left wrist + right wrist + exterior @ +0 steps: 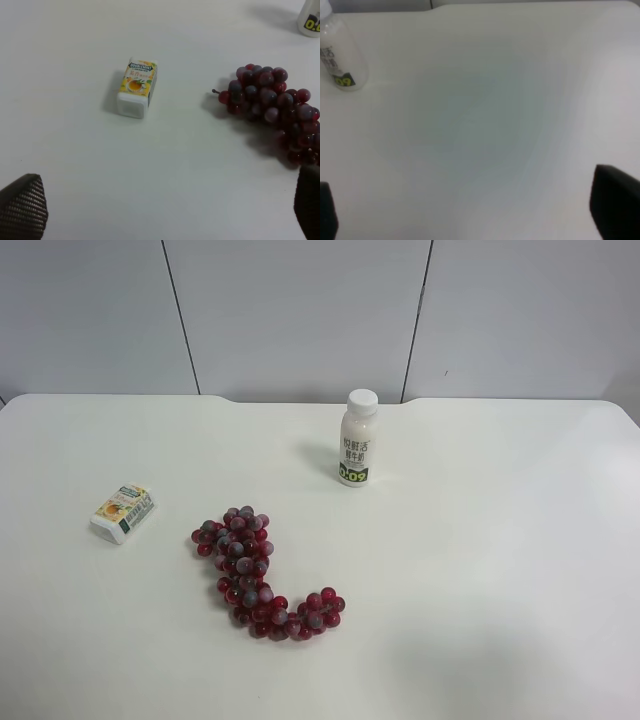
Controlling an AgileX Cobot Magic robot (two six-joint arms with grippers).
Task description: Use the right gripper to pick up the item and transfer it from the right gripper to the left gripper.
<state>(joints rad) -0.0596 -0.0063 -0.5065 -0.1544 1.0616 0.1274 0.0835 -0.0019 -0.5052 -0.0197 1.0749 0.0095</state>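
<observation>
The item, a small cream-white carton [122,512] with orange fruit print and a green label, lies on its side on the white table at the exterior high view's left. It also shows in the left wrist view [136,86], well ahead of my left gripper [170,210], which is open and empty, with only its fingertips [22,207] at the frame's edges. My right gripper [470,215] is open and empty over bare table, its fingertips [615,200] wide apart. The carton is out of the right wrist view. Neither arm shows in the exterior high view.
A white milk bottle [358,438] stands upright at the table's back middle, also seen in the right wrist view [340,55] and the left wrist view [310,20]. A red grape bunch [260,570] lies at the middle of the table [500,590], to the carton's right, also in the left wrist view [272,105].
</observation>
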